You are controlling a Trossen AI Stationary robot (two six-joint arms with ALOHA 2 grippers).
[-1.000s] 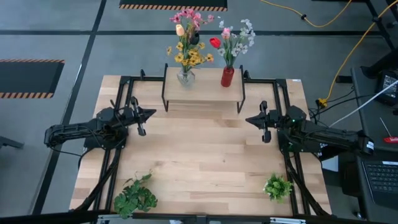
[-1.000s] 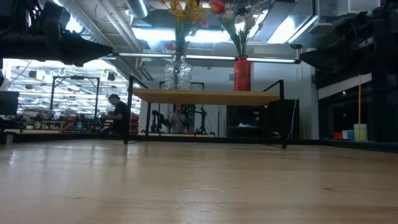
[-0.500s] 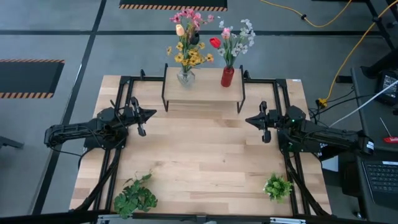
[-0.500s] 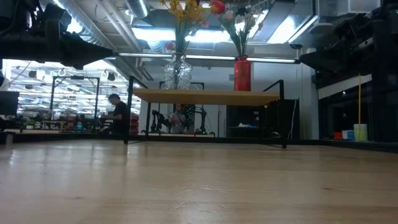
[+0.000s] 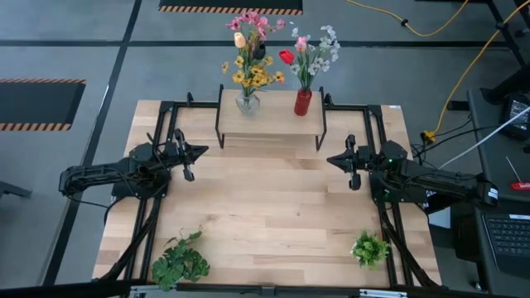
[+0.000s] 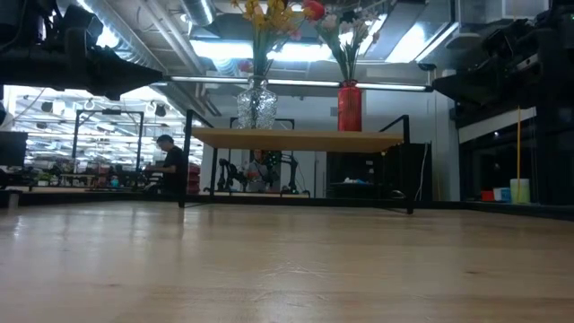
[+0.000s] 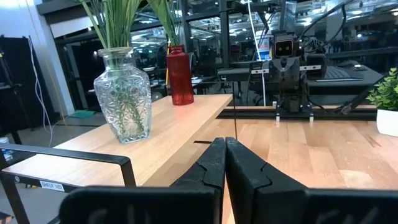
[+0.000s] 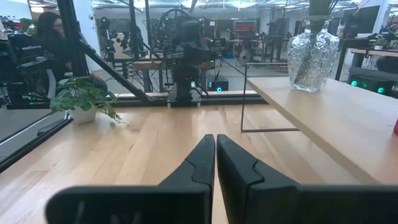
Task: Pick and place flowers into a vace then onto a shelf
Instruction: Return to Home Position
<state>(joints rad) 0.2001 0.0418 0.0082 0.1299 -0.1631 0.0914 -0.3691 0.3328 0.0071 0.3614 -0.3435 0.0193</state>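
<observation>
— What's on your overhead feed?

— Biggest thing first: I see the wooden table point(image 5: 273, 207), with the shelf point(image 5: 269, 124) standing at the middle of its far edge.

— And the arms?

— I have both held up at the sides. The left gripper point(image 5: 204, 151) points inward from the left edge, near the shelf's left legs. The right gripper point(image 5: 330, 160) faces it from the right edge. On my wrist feeds, each gripper's fingers point(image 7: 214, 163) are pressed together with nothing between them.

— Where are the flowers?

— All up on the shelf. The glass vase point(image 5: 247, 102) stands on its left half, holding the yellow and pink flowers point(image 5: 251, 50). The red vase point(image 5: 303, 102) stands near it on the right half with the second bunch point(image 5: 311, 48), red, pink and white. I read both vases as upright and not touching.

— Anything smaller?

— Two green plants at the near edge: the larger leafy plant point(image 5: 180, 261) at the left corner, the smaller potted plant point(image 5: 369, 247) at the right.
</observation>
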